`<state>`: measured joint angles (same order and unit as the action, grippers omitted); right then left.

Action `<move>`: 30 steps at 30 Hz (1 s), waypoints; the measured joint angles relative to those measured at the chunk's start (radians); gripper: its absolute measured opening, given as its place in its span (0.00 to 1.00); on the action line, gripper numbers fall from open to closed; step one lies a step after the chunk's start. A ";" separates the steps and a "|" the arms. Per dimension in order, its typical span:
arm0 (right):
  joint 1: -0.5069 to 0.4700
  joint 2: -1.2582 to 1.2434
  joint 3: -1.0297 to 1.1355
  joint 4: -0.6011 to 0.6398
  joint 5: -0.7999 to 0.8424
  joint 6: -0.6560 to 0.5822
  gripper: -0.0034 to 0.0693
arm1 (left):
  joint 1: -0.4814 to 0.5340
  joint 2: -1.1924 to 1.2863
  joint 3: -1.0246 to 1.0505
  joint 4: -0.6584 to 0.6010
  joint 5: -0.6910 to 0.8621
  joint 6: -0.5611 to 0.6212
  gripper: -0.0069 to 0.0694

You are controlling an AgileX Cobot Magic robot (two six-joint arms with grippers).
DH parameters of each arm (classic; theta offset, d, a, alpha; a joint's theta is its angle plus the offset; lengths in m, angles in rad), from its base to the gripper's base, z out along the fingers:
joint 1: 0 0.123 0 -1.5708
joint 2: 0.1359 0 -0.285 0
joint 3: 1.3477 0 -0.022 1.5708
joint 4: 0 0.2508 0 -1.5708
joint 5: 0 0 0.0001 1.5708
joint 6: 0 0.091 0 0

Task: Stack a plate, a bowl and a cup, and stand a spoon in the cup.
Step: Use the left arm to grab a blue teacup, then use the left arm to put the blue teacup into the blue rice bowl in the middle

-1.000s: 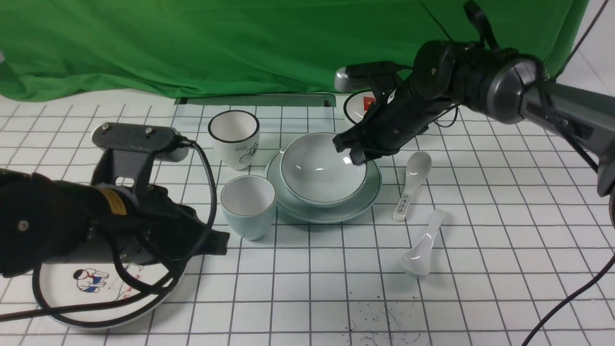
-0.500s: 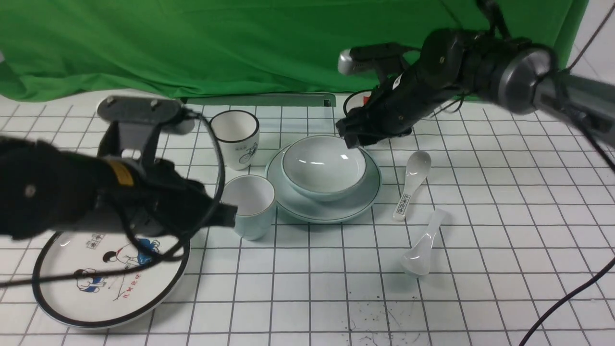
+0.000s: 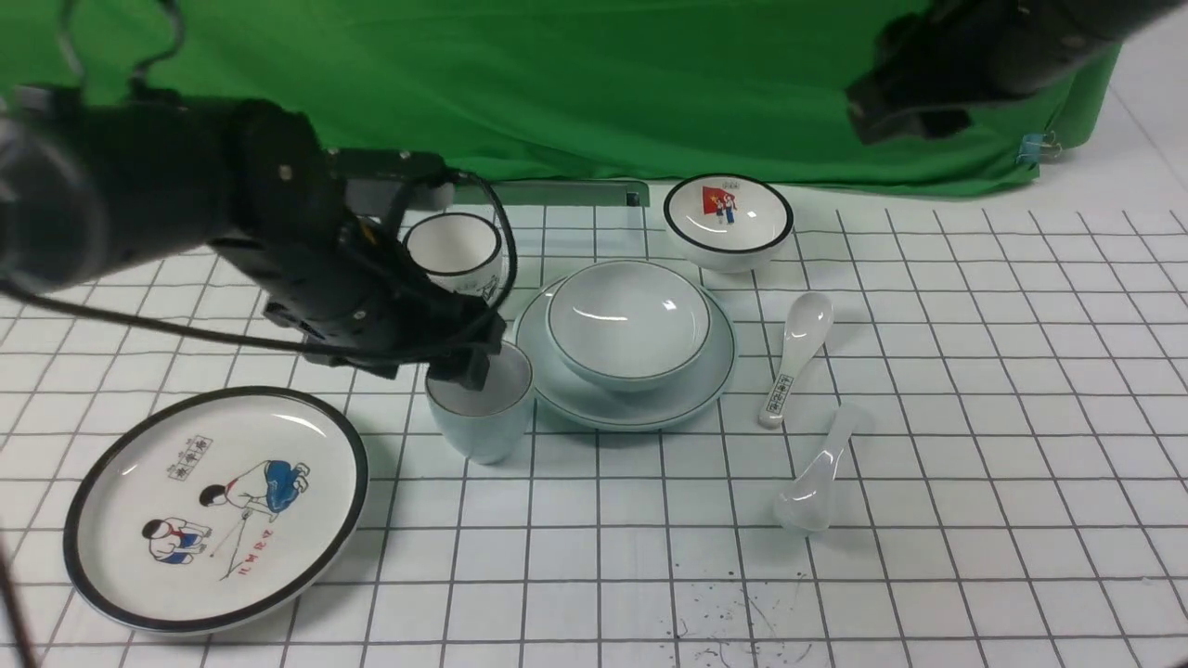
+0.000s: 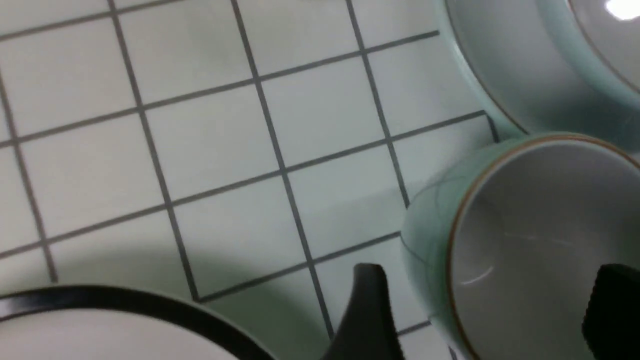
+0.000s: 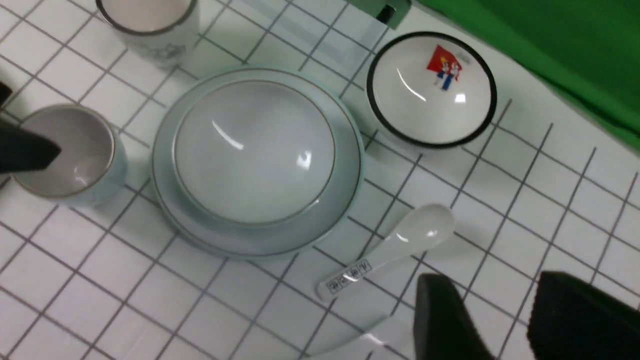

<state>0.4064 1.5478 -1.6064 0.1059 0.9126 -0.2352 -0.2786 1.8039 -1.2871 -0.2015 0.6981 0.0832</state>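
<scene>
The pale blue-green bowl sits in the plain plate at mid-table. The pale handleless cup stands upright just left of them. My left gripper is open at the cup's rim; in the left wrist view one finger is outside the cup and the other over its mouth. The plain spoon lies on the table to the right. My right gripper is open and empty, raised high at the back right; it also shows in the right wrist view.
A bicycle cup stands behind the left gripper. A black-rimmed picture bowl is at the back. A labelled spoon lies right of the plate. A cartoon plate sits at the front left.
My right gripper let go of the bowl, left it on the plate and rose away to the back right. My left arm moved from over the cartoon plate to the pale cup.
</scene>
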 joint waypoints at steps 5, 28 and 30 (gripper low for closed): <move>0.000 -0.188 0.288 -0.019 -0.123 0.001 0.44 | 0.000 0.090 -0.052 0.002 0.003 0.031 0.33; 0.000 -0.319 0.675 -0.134 -0.474 0.101 0.44 | -0.102 0.322 -0.677 -0.058 0.259 0.057 0.09; 0.000 -0.319 0.676 -0.134 -0.475 0.104 0.44 | -0.102 0.386 -0.735 -0.047 0.298 0.042 0.09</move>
<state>0.4064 1.2286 -0.9308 -0.0284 0.4378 -0.1308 -0.3802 2.1900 -2.0221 -0.2482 0.9956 0.1248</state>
